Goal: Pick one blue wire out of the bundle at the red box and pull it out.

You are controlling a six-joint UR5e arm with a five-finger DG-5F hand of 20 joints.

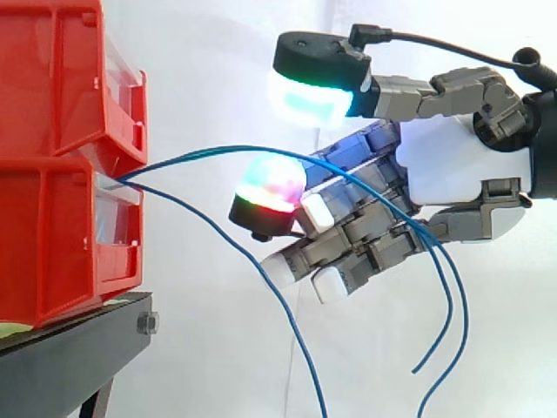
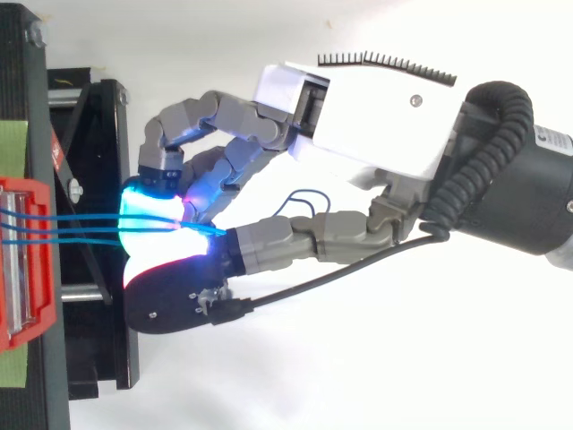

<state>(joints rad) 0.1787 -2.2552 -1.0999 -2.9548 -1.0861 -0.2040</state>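
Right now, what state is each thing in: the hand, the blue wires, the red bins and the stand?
hand: open, thumb pad held apart above the finger pads, no wire visibly pinched.
blue wires: slack, leading out of the lower red bin, free ends hanging down.
red bins: stacked upright, one on the other.
black stand: under the bins, carrying them.

Wires (image 1: pixel 235 148) lead right from the stacked bins (image 1: pixel 52 157) on the stand (image 1: pixel 78 348), between the robot hand's (image 1: pixel 452 165) thumb (image 1: pixel 318 61) and fingers (image 1: pixel 348 235).
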